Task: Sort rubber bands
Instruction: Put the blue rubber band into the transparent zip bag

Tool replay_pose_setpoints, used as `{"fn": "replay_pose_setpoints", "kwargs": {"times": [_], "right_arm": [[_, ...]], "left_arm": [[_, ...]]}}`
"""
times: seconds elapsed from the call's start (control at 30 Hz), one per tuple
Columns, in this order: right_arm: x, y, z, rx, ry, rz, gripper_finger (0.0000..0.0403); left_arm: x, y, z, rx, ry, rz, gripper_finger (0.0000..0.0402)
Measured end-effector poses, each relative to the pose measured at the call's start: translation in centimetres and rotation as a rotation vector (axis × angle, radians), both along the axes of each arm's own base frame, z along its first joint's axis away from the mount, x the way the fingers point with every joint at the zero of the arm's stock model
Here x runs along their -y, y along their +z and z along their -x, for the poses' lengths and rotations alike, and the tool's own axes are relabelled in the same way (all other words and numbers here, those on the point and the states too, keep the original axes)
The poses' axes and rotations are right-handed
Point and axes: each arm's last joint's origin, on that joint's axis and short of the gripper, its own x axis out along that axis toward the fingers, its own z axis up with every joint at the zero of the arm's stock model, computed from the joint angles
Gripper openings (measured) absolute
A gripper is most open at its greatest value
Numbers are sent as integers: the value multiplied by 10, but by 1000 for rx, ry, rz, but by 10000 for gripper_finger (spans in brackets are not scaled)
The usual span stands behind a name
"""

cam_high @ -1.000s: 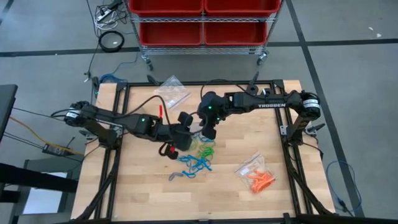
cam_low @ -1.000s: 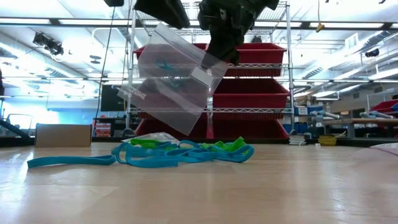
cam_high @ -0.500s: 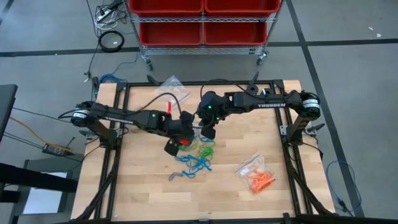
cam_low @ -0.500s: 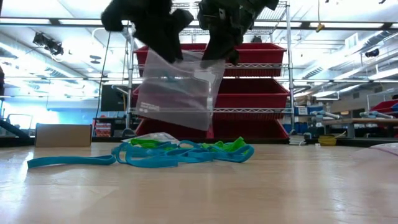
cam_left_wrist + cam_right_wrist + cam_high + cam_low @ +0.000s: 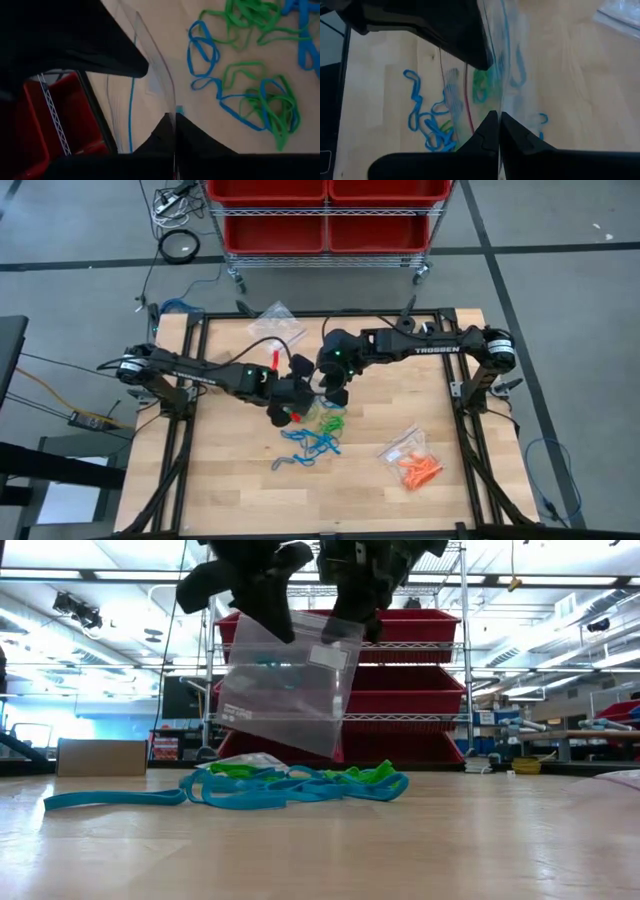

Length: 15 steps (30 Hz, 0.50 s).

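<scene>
A clear plastic bag (image 5: 285,690) hangs above the table's middle between both grippers, with a blue band (image 5: 131,107) showing inside it. My left gripper (image 5: 262,602) is shut on one top corner and my right gripper (image 5: 350,612) on the other. Directly below, a pile of blue and green rubber bands (image 5: 318,430) lies on the wood; the low view (image 5: 290,785) and the left wrist view (image 5: 250,95) show it too. Orange rubber bands (image 5: 418,471) lie toward the near right. My left gripper pinches the bag's top edge (image 5: 173,102) between its two fingers at one corner, coming slanting down from the table's left. The bag hangs below, clear of the table. My right gripper pinches the same top edge (image 5: 496,100) at the other corner (image 5: 343,632), slanting down from the far right. The bag hangs open-side up between the two holds.
A second clear bag (image 5: 404,444) lies beside the orange bands. A third bag (image 5: 277,326) lies at the far left of the table. A grey loop (image 5: 283,464) lies near the pile. A rack with red bins (image 5: 325,215) stands beyond the far edge.
My left gripper has gone down and toward the table's far edge to the bag and shut on its free top corner. The bag, which hung tilted from my right gripper alone, now hangs nearly level between both.
</scene>
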Motion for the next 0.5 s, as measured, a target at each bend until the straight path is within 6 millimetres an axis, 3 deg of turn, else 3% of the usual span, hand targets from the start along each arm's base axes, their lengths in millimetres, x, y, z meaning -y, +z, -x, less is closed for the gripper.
{"fn": "replay_pose_setpoints", "kwargs": {"times": [0.2, 0.43, 0.5], "right_arm": [[-1, 1, -1, 22, 72, 65, 7], [-6, -4, 5, -23, 265, 122, 46], [-6, -4, 5, -41, 227, 139, 48]], "left_arm": [[5, -1, 2, -17, -21, 11, 3], [18, 8, 9, 1, -102, 69, 2], [22, 12, 11, 19, -134, 72, 1]]}}
